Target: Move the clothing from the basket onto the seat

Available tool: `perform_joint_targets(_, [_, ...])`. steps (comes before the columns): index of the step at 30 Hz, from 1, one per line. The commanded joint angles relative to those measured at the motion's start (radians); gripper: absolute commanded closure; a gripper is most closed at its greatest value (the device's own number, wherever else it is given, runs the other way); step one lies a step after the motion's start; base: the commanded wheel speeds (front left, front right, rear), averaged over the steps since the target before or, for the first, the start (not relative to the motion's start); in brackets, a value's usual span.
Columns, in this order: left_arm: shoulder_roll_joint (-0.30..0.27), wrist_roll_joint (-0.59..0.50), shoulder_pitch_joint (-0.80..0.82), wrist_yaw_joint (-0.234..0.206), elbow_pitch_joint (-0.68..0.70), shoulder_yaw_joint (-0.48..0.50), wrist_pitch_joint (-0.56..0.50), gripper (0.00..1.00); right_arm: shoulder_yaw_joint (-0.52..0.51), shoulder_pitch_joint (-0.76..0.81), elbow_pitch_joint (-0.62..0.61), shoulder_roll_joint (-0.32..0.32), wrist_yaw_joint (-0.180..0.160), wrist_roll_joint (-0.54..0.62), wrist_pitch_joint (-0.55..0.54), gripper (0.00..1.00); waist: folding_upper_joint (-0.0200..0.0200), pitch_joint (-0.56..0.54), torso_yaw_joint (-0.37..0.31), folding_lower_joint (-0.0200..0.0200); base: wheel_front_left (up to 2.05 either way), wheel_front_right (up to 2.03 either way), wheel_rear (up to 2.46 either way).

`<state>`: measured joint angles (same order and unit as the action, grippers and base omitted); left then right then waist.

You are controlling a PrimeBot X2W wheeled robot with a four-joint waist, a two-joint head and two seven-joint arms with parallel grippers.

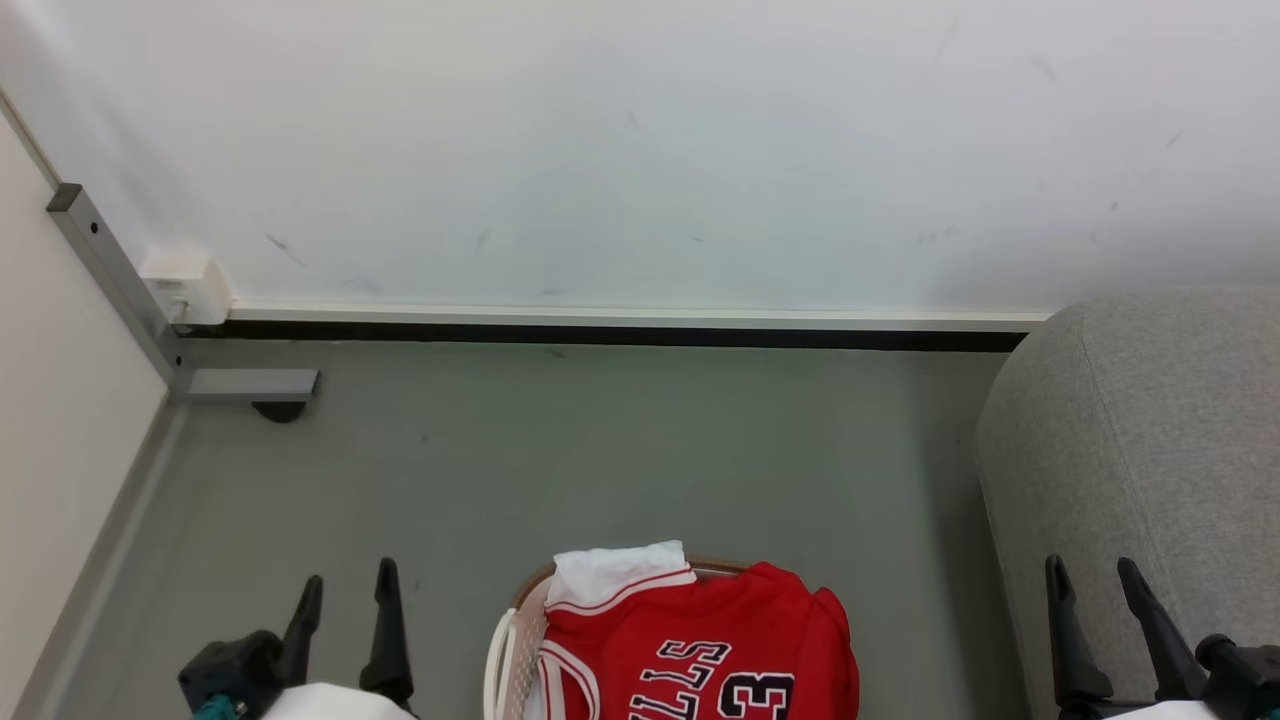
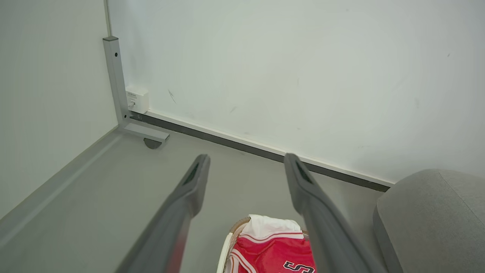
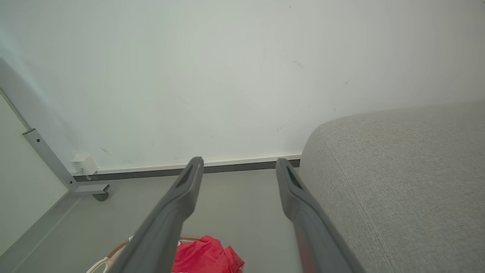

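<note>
While both pincers hang with fingers spread and nothing between them, the transfer has not begun.

- Left pincer (image 1: pixel 348 600): apart, empty, over bare floor (image 1: pixel 600 450).
- Right pincer (image 1: pixel 1090 590): apart, empty. The light-grey sofa (image 1: pixel 1150 430) lies just to its right and beyond its tips; contact cannot be judged.
- Red Bulls jersey (image 1: pixel 700 640): heaped in the laundry basket (image 1: pixel 505 650), between the two pincers, right of the left one and left of the right one. Its white panel spills over the rim on the side away from both pincers.

Risks, as judged:
1. A closure near the rim may trap plastic along with cloth. The basket looks light and would lift or tip with the jersey.
2. A finger may slip through an armhole or a wall perforation and snag on the way up.
3. A pinch on one layer only leaves the rest trailing. It could catch the rim and drag the basket across the floor.
4. The right pincer sits close to the sofa arm, so a sideways swing could bump the upholstery.
5. An early release drops the jersey on the floor between basket and sofa.
</note>
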<state>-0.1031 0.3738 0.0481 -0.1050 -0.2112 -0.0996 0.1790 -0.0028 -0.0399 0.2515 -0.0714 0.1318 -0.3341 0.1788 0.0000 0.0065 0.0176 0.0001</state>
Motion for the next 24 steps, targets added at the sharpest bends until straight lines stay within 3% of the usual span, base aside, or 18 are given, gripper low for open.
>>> perform_joint_targets(1, [-0.009,-0.026,-0.005,0.002,0.003,0.002,0.011,0.0,0.0,-0.001,-0.003,-0.006,-0.001,0.021,0.011,0.0,0.0,0.0,0.0,0.0,0.0,0.0,0.0])
perform_joint_targets(19, [-0.001,-0.189,-0.02,-0.003,-0.014,-0.012,0.049,0.0,-0.01,0.014,0.026,0.002,-0.002,0.092,0.049,0.0,0.0,0.003,-0.005,-0.0001,0.0,0.0,0.0])
perform_joint_targets(24, [0.004,-0.217,-0.026,0.013,-0.023,-0.008,0.058,0.0,-0.014,0.011,0.031,0.002,-0.002,0.104,0.058,0.0,0.0,0.003,-0.004,-0.0001,0.0,0.0,0.0])
